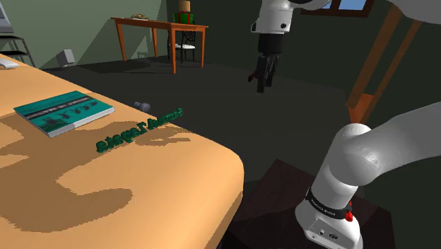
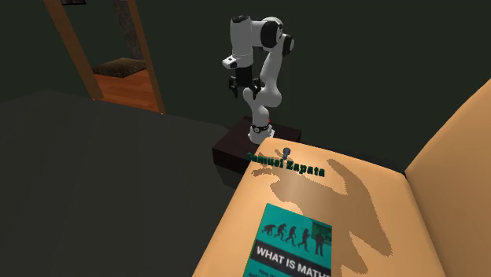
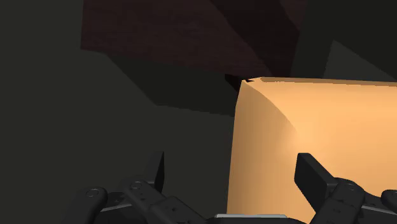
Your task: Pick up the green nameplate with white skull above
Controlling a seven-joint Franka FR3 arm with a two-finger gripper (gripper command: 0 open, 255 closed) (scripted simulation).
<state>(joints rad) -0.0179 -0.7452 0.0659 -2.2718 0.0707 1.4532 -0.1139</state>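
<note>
Hanging wide open over the floor, claw well apart from the green nameplate; long axis running along the edge of the tabletop.

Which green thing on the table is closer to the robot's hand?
The green nameplate, made of letters spelling Samuel Zapata, is closer to the gripper. The flat teal book lies farther back.

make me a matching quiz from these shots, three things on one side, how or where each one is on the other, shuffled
1 nameplate
2 book
3 gripper

A open, up in the air
B green letters, near the table edge
C teal cover, lying flat

Pairs: 1-B, 2-C, 3-A
</note>
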